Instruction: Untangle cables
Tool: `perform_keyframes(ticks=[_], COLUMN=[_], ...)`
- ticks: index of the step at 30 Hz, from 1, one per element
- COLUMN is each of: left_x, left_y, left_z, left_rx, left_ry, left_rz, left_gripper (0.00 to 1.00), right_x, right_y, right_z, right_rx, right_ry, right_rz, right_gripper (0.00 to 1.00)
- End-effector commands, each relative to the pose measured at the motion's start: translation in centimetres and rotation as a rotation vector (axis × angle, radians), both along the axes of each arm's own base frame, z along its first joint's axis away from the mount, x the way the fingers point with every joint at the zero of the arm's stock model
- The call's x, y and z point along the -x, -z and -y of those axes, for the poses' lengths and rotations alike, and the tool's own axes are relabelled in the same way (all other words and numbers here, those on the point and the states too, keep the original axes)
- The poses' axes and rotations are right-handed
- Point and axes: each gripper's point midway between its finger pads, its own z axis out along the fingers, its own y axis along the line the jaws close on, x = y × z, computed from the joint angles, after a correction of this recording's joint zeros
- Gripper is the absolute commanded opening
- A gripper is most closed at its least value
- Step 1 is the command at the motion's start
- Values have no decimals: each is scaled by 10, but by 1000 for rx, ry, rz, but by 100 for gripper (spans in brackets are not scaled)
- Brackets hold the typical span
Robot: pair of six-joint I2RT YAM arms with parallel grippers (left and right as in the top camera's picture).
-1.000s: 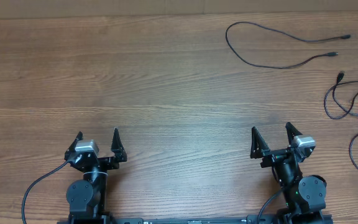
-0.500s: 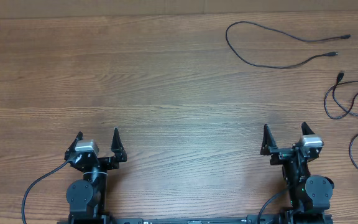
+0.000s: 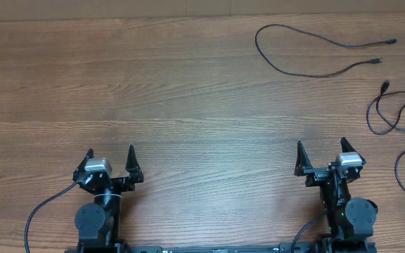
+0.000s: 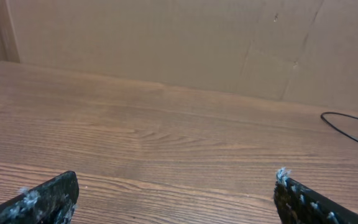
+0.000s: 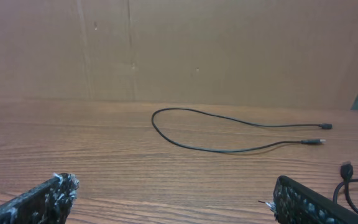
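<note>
Three thin black cables lie apart on the wooden table. One long looped cable (image 3: 308,71) lies at the back right and also shows in the right wrist view (image 5: 216,149); its edge shows in the left wrist view (image 4: 347,130). A second cable (image 3: 392,116) is coiled at the right edge, its plug visible in the right wrist view (image 5: 345,168). A third cable (image 3: 401,176) curves at the right edge, nearer the front. My left gripper (image 3: 110,151) is open and empty at the front left. My right gripper (image 3: 320,147) is open and empty at the front right, left of the third cable.
A brown cardboard wall (image 5: 229,50) stands behind the table's far edge. Thin black arm cables (image 3: 44,211) run off both wrists at the front.
My right arm has swung a little to the right and its gripper now points straight ahead. The left arm and the cables have not moved.
</note>
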Motion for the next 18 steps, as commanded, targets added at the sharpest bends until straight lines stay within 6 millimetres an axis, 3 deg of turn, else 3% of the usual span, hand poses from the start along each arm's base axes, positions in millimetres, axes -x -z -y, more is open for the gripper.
perform_keyframes(ticks=[1,18], left_x=[0,0], left_y=[-1,-1], left_z=[-1,-1], left_rx=[-26,-26], left_ry=[1,1], left_rz=[5,5], left_gripper=[100,100], right_x=[0,0], right_y=[1,1], right_z=[1,7], right_rx=[4,4], right_ry=[3,27], right_rz=[8,7], right_gripper=[100,100])
